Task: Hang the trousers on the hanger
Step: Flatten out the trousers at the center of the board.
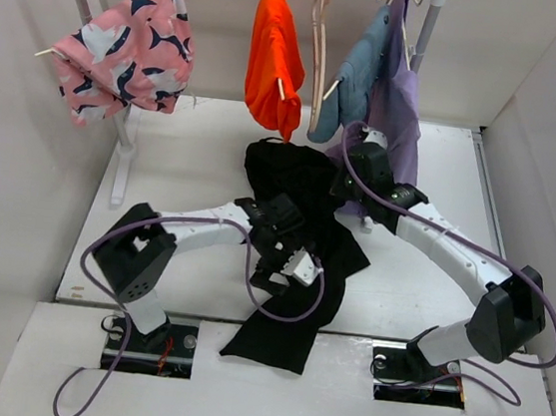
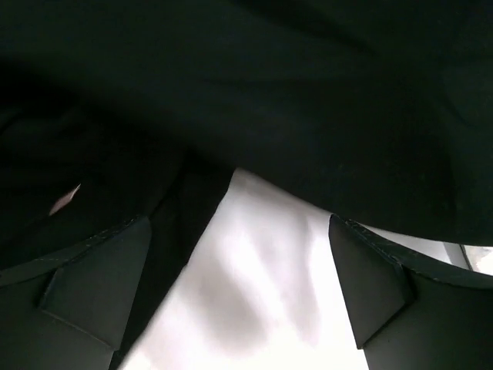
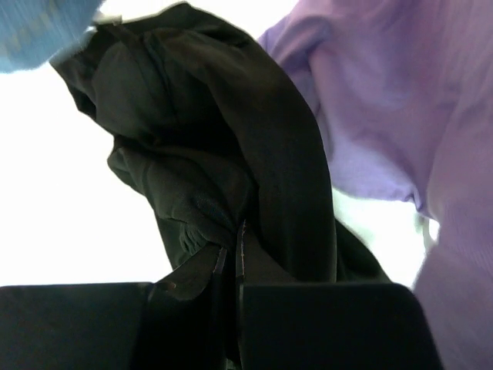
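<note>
The black trousers (image 1: 292, 220) lie bunched on the white table, one leg trailing over the front edge. My right gripper (image 1: 343, 180) is shut on a fold of the trousers (image 3: 231, 154) at their right upper edge and holds that part raised; its fingertips (image 3: 231, 262) pinch the cloth. My left gripper (image 1: 288, 272) is over the middle of the trousers and open. Its fingers (image 2: 100, 285) stand apart with bare table between them and the black fabric (image 2: 269, 92) just ahead. The pale beige hanger (image 1: 319, 42) hangs empty on the rail, between the orange and blue garments.
On the rail hang a pink patterned garment (image 1: 125, 50), an orange garment (image 1: 274, 62), and blue (image 1: 358, 77) and purple (image 1: 399, 111) garments close by my right gripper. A rack post (image 1: 124, 150) stands at the left. White walls enclose the table.
</note>
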